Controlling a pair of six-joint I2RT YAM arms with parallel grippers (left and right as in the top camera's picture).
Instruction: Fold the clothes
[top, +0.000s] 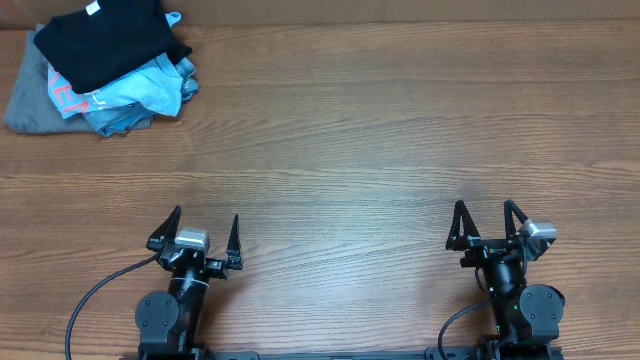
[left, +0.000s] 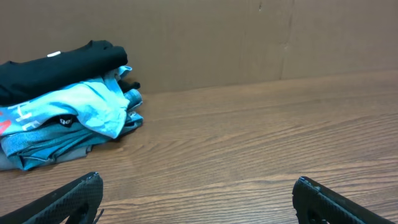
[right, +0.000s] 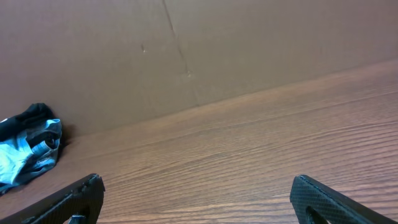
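The clothes, a black T-shirt (top: 105, 40) with a small white neck tag, lie folded on top of a pile at the table's far left corner. In the left wrist view the black T-shirt (left: 59, 68) tops the same pile at the left. My left gripper (top: 207, 224) stands open near the front edge, far from the pile, with nothing between its fingers (left: 74, 196). At the front right my right gripper (top: 487, 211) is also open and empty, its fingers (right: 320, 196) spread over bare wood.
Under the black shirt lie a light blue shirt (top: 135, 92) with pink lettering and a grey garment (top: 28, 100). A brown cardboard wall (left: 249, 37) closes the table's far side. The blue shirt's edge (right: 25, 152) shows at the left of the right wrist view.
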